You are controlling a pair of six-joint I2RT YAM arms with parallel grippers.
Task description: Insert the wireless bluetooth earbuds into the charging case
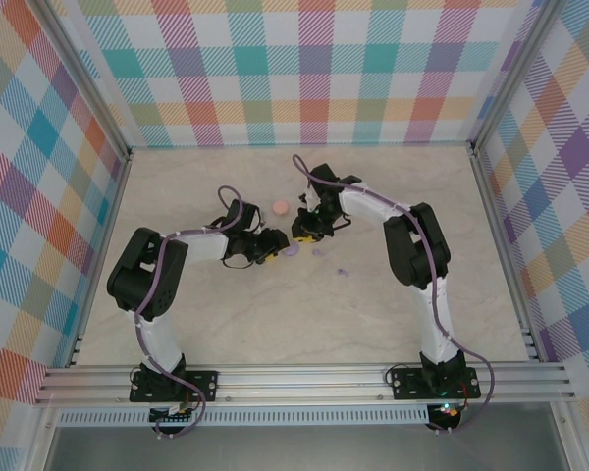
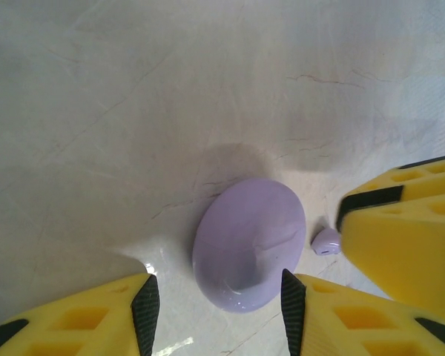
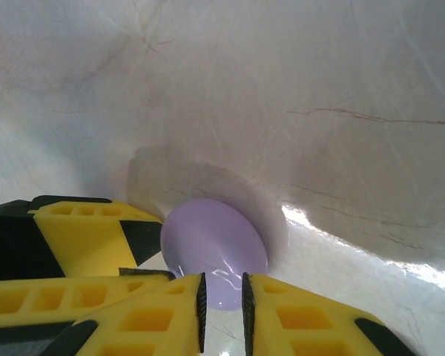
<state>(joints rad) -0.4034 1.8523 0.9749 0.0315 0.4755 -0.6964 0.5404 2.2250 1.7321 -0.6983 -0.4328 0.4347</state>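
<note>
Two lilac earbuds [image 1: 319, 253]: tiny pale-purple bits lying loose on the table [image 1: 275, 324] in the top view, one just right of the lilac case and the other [image 1: 342, 271] a little further right and nearer the arm bases.
Earbud up close: in the left wrist view one lilac earbud [image 2: 326, 241] is a small rounded nub that tapers to a point and has a short dark mark on its side. It lies on the table just right of the case and right beside a finger of the right gripper.
Lilac case [image 2: 248, 243]: a round, smooth, glossy disc in pale purple with a faint line across its face. It is far larger than the earbud and casts a soft shadow behind it.
Case position: near the middle of the table, between the two grippers [image 1: 291, 251].
Pink case [image 1: 281, 207]: a small round pink disc further back on the table, apart from the lilac one.
Left gripper [image 2: 216, 311]: fingers spread, with the near edge of the lilac case between them. One pad sits at the rim and the other stands clear of it.
Right gripper [image 3: 223, 311]: yellow fingers drawn close, with a narrow gap left between the black pads and nothing clamped in it. The tips hang over the near edge of the lilac case [image 3: 213, 252].
Table: pale and marble-veined, with a glare patch beside the case.
</note>
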